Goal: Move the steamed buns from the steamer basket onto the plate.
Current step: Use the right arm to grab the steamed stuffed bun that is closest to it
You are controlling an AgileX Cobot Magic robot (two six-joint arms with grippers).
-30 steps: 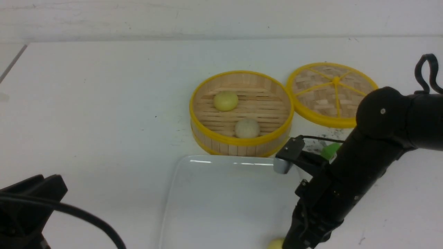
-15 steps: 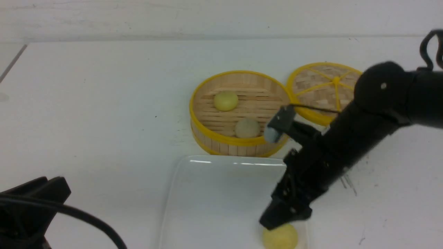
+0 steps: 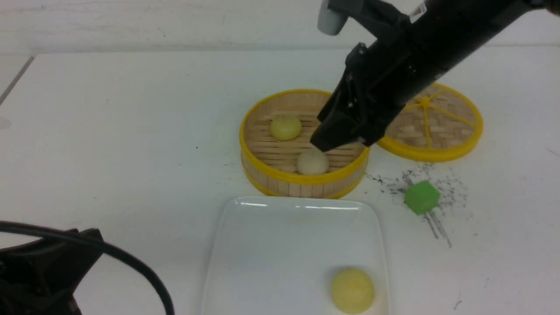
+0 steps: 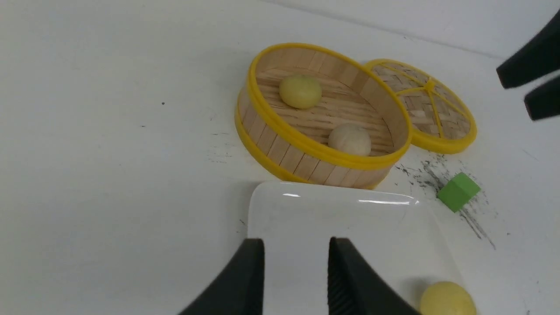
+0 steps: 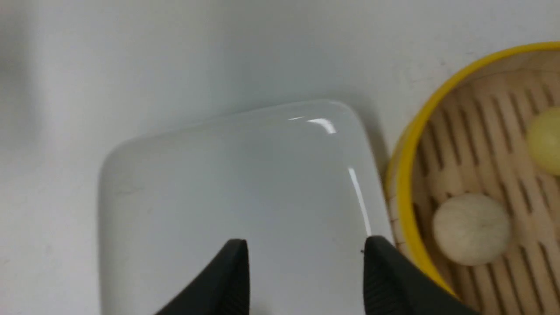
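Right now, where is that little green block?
In the front view the green block sits on the right, just past the plate's far right corner and nearer the robot than the woven lid.

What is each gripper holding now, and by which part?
Nothing is held. The right gripper and the left gripper both stand open and empty. One pale yellow round steamed bun lies free on the glossy white rectangular plate.

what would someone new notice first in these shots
The big black right gripper hangs open and empty, high beside the bamboo steamer basket, which holds a pale yellow bun and an off-white bun. Nearer the robot, another yellow bun sits alone on the white plate, with a bright green cube on the table to its right.
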